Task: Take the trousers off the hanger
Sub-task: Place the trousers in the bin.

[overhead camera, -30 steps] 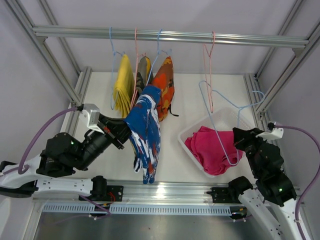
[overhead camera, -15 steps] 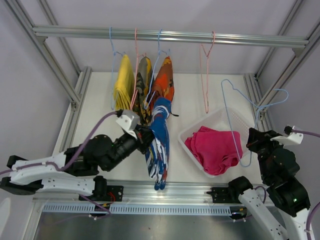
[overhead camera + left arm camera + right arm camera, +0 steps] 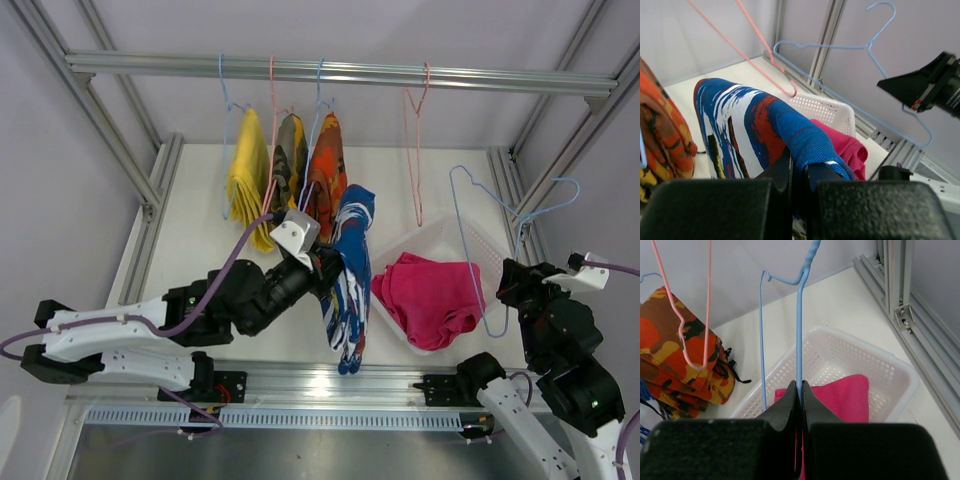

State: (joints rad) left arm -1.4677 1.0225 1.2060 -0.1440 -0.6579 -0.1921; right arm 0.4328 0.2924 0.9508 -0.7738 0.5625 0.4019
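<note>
My left gripper (image 3: 328,268) is shut on the blue-and-white patterned trousers (image 3: 350,270), which hang from it in the air just left of the white basket (image 3: 460,240); they fill the middle of the left wrist view (image 3: 755,130). The magenta pink trousers (image 3: 432,298) lie in the basket. My right gripper (image 3: 512,285) is shut on a bare blue hanger (image 3: 500,215), held off the rail at the right; its wire (image 3: 799,340) runs up from the jaws (image 3: 801,390). Yellow (image 3: 246,170), camouflage (image 3: 287,150) and orange-red trousers (image 3: 328,170) hang on hangers from the rail.
An empty pink hanger (image 3: 414,140) hangs on the aluminium rail (image 3: 340,72). Frame posts stand at the left (image 3: 120,130) and right (image 3: 570,130).
My left gripper has carried the blue-and-white trousers rightward from the hanging clothes to beside the basket. My right gripper has moved the blue hanger to the right, then held it.
</note>
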